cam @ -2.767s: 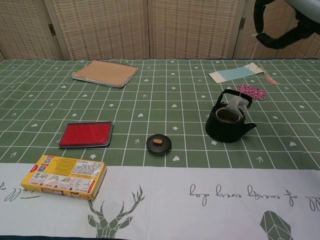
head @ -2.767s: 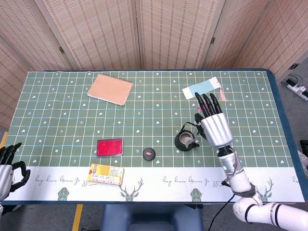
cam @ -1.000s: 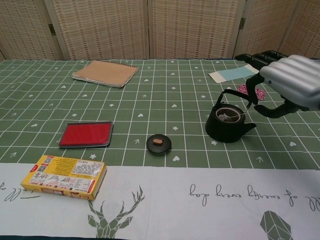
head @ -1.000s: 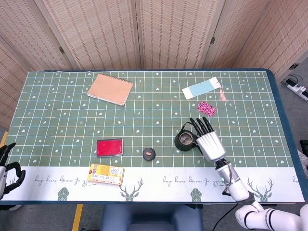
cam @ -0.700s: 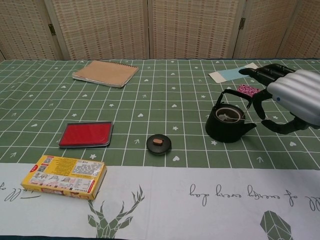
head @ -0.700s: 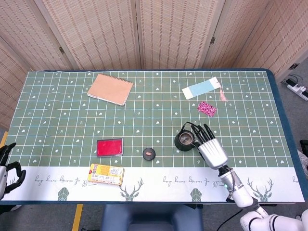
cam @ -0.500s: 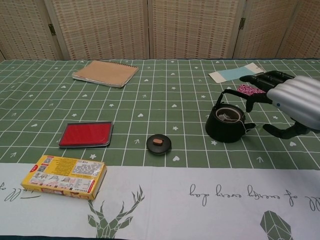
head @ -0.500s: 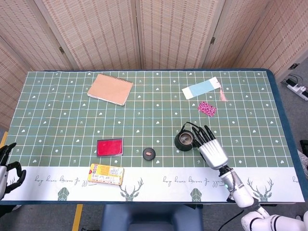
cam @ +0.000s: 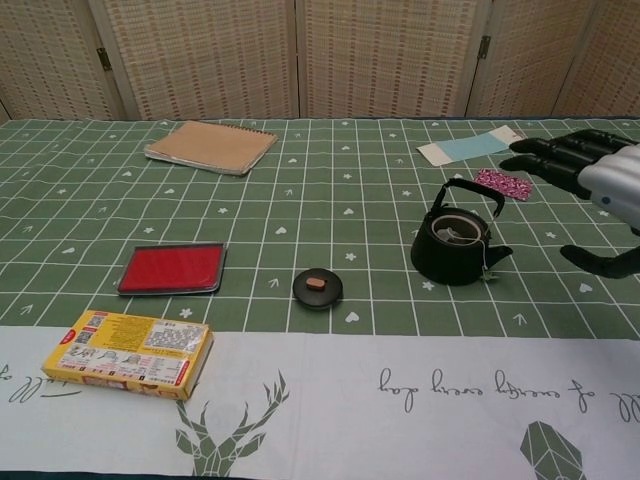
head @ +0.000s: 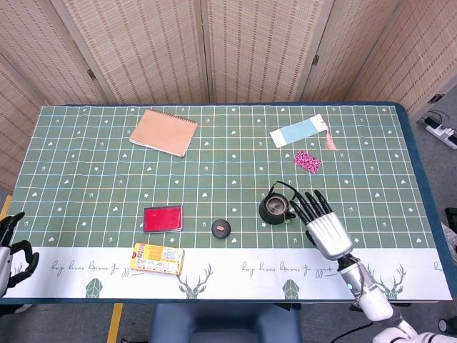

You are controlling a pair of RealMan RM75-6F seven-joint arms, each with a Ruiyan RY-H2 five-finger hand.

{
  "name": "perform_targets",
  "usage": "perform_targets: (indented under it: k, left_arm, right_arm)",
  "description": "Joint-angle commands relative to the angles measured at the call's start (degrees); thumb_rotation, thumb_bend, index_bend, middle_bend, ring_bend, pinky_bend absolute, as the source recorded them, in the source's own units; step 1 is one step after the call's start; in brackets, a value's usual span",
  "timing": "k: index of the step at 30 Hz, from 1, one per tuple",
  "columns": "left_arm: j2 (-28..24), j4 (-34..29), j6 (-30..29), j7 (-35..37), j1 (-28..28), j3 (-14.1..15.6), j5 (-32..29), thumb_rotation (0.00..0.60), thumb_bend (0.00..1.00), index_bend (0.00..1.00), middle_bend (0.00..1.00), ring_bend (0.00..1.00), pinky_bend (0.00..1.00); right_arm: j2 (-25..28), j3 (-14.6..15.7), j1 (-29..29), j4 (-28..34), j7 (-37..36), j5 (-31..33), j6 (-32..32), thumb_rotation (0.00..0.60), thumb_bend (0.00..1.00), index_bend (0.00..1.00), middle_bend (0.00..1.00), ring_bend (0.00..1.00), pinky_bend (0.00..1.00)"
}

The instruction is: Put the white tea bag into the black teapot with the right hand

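The black teapot (head: 275,208) (cam: 455,247) stands lidless on the green cloth, right of centre. The white tea bag (cam: 459,231) lies inside it, and its string hangs over the rim to a small tag (cam: 489,275) by the spout. My right hand (head: 325,227) (cam: 592,180) hovers to the right of the pot, apart from it, with fingers spread and nothing in it. My left hand (head: 11,251) shows only at the lower left edge of the head view, off the table, its fingers open.
The pot's round black lid (head: 221,229) (cam: 317,287) lies left of the pot. A red case (head: 163,218), a yellow box (head: 157,258), a tan notebook (head: 163,132), a blue-white card (head: 298,130) and a pink patterned packet (head: 307,161) also lie on the table (head: 86,171).
My right hand has drawn back from the teapot toward the right and the near edge, fingers spreading. The tea bag has been lowered from my right hand into the pot; its tag now hangs outside.
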State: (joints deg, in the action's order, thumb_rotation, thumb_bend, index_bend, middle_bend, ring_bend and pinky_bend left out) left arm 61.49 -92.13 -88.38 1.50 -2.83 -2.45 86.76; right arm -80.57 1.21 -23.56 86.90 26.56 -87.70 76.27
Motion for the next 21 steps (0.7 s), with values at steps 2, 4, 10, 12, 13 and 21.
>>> perform_targets:
  k: [2, 4, 10, 12, 13, 21]
  left_arm:
    - [0.19, -0.08, 0.08, -0.76, -0.03, 0.07, 0.04, 0.6, 0.39, 0.0, 0.06, 0.04, 0.0]
    - [0.28, -0.13, 0.16, -1.11, -0.06, 0.1, 0.04, 0.6, 0.39, 0.0, 0.06, 0.04, 0.0]
    - [1.3, -0.64, 0.86, -3.89, -0.45, 0.8, 1.06, 0.6, 0.39, 0.0, 0.06, 0.04, 0.0]
    - [1.76, -0.75, 1.15, -4.98, -0.61, 1.08, 1.46, 0.6, 0.39, 0.0, 0.06, 0.04, 0.0]
    - [1.93, -0.8, 1.26, -5.54, -0.67, 1.17, 1.56, 0.6, 0.39, 0.0, 0.06, 0.04, 0.0]
    - [2.64, -0.98, 1.23, -7.07, -0.75, 1.7, 2.52, 0.6, 0.39, 0.0, 0.06, 0.04, 0.0]
  right_arm:
    - [6.87, 0.4, 4.84, 8.02, 0.97, 1.49, 5.36, 0.6, 0.43, 0.0, 0.0, 0.0, 0.0]
    - [8.11, 0.47, 6.1, 9.34, 1.45, 1.89, 6.82, 0.6, 0.43, 0.0, 0.0, 0.0, 0.0]
    - [13.06, 0.97, 14.9, 7.19, -8.49, 5.12, 15.56, 0.6, 0.43, 0.0, 0.0, 0.0, 0.0]
    - [13.89, 0.67, 15.86, 5.22, -13.64, 6.16, 14.96, 0.6, 0.43, 0.0, 0.0, 0.0, 0.0]
    - [14.17, 0.49, 16.15, 4.65, -15.49, 6.76, 14.46, 0.6, 0.43, 0.0, 0.0, 0.0, 0.0]
    - [16.52, -0.59, 17.3, 4.58, -20.16, 5.99, 13.65, 0.6, 0.43, 0.0, 0.0, 0.0, 0.0]
